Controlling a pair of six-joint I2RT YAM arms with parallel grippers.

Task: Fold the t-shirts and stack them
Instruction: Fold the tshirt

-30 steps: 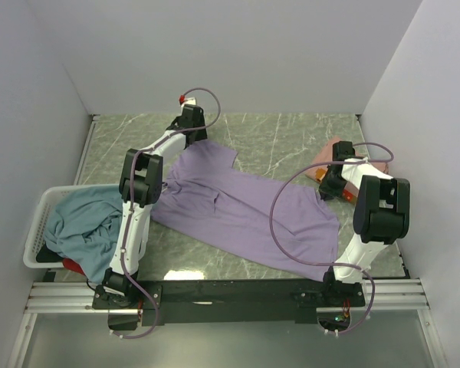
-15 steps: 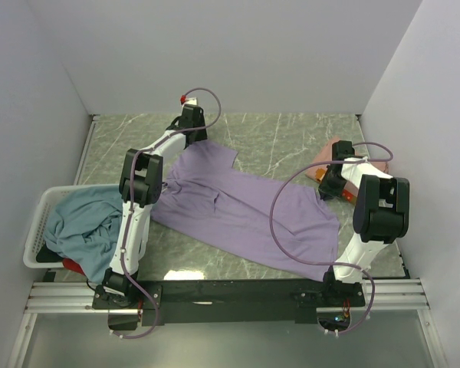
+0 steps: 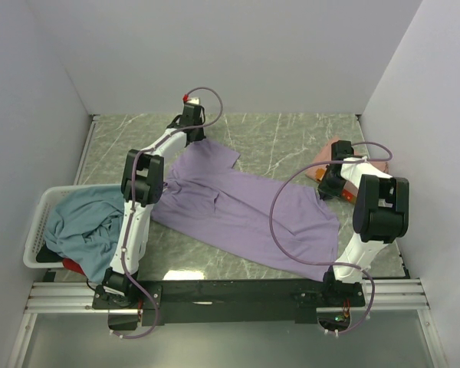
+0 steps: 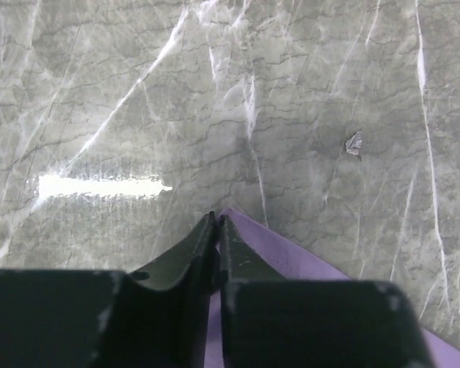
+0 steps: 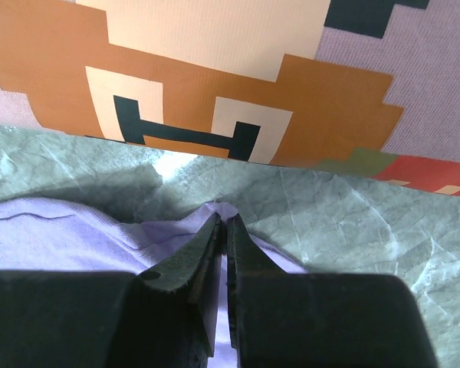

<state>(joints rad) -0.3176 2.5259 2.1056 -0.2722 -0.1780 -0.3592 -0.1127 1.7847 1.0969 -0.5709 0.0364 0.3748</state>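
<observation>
1. Far left: the white basket (image 3: 37, 230) holds the teal t-shirt (image 3: 80, 222) in a crumpled heap. A bit of the red t-shirt (image 3: 71, 266) pokes out at its near edge. Neither looks folded yet.
2. The left gripper (image 4: 217, 219) is out at the far corner of the lavender t-shirt (image 3: 238, 207). Its jaws are pressed together on the very edge of the cloth. It's a thin bite with barely any fabric past the tips, so I'd guess a quick lift could pull the corner right out.
3. The lavender t-shirt lies spread on the marble table (image 3: 291, 138), running diagonally from far-left to near-right. It's mostly flat, with a soft ridge near the middle and some rumpling at the left side by the basket. If that ridge isn't pulled taut, the fold could trap it as a crease.
4. The right gripper (image 5: 224, 219) is clamped shut on the shirt's right edge, with the cloth bunched up around the tips. If the two arms don't move together, the shirt probably skews or one corner slips free.
5. Far right: the salmon-pink t-shirt (image 3: 335, 150) sits just beside the right gripper, blocky orange print showing. Dragging the lavender edge that way could snag it or shove it out of place.
</observation>
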